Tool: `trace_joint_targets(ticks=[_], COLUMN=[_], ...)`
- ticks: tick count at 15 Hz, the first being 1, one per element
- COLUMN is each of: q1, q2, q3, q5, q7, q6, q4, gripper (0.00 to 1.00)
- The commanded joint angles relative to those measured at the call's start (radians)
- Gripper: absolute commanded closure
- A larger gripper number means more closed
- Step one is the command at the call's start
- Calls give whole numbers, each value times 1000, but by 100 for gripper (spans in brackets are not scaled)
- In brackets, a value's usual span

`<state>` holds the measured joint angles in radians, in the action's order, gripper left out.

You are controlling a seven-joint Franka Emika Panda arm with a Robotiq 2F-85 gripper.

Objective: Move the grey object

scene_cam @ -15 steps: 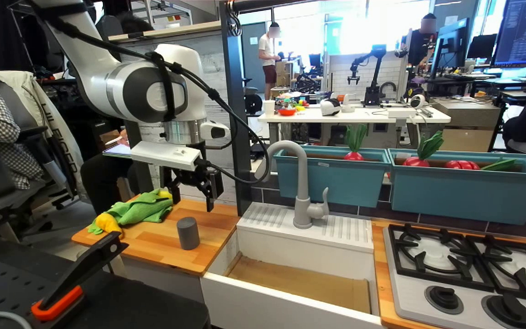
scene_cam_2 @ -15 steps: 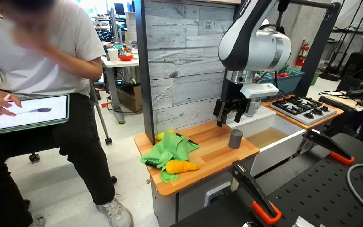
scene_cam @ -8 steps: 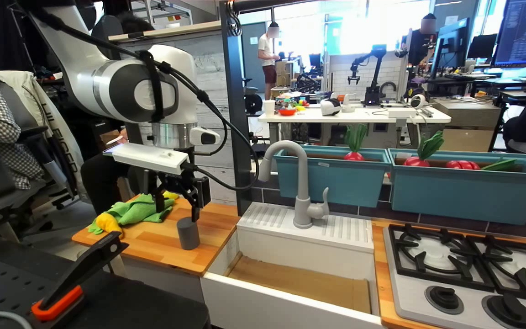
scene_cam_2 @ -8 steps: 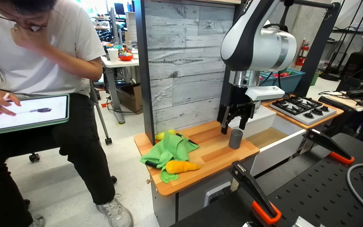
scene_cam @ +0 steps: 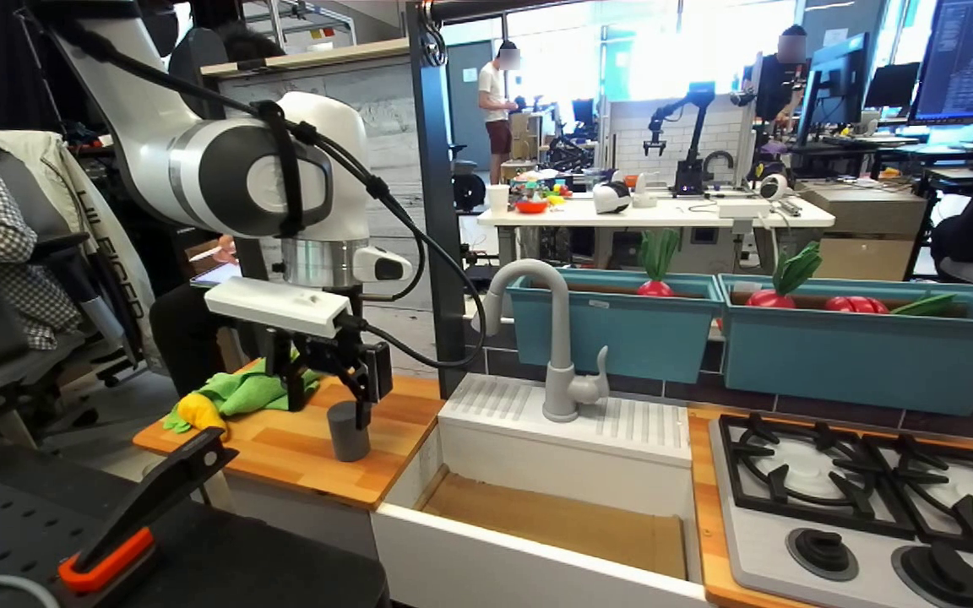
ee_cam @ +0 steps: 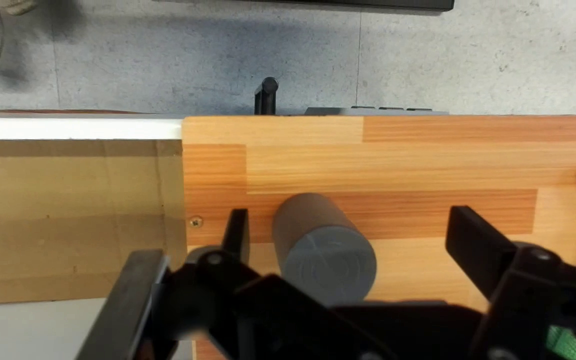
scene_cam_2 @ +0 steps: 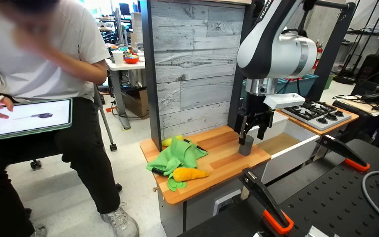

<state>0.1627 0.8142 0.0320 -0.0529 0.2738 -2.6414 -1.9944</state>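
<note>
Low on the left in an exterior view, a black clamp [scene_cam: 153,500] with an orange end, in front of a wooden desk [scene_cam: 284,446]. On the desk, a yellow thing [scene_cam: 199,412] shaped like a carrot, with a bunched-up green cloth [scene_cam: 254,390] right by it. Then a white robot arm [scene_cam: 267,184] up high, with a black pincer [scene_cam: 328,413] at the end, pointing down. Spread wide, with lots of room between the two fingers [ee_cam: 475,245], and holding nothing. Next, the small grey object [scene_cam: 347,442], round like a little can. Stands upright on the desk, near the edge by the white sink [scene_cam: 562,473]. In the wrist view, shows up between the two fingers, nearer to the finger on the left of that view, with wood on both sides. In both exterior views, partly behind a fingertip. In the bottom of the sink, a flat brown sheet [scene_cam: 562,528], and at the back a tall, bendy grey tap [scene_cam: 560,338]. Behind the tap, two blue-green boxes [scene_cam: 609,333] of round red veggies [scene_cam: 769,299] with green leaves [scene_cam: 660,253]. On the far right, a stove [scene_cam: 871,553] with black knobs [scene_cam: 822,551].
</note>
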Motion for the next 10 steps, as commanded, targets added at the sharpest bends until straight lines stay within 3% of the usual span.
trace_joint_targets(ticks=[1,8,9,10], q1=[-18,-20,-20,-22], q2=[-7,15,19,20], q3=[-27,-28,-27,-27], q5=[44,63,64,65], q7=[-27,-27,-25,-24], q6=[17,22,20,20], q4=[1,17,18,20], gripper=[0,0,25,26])
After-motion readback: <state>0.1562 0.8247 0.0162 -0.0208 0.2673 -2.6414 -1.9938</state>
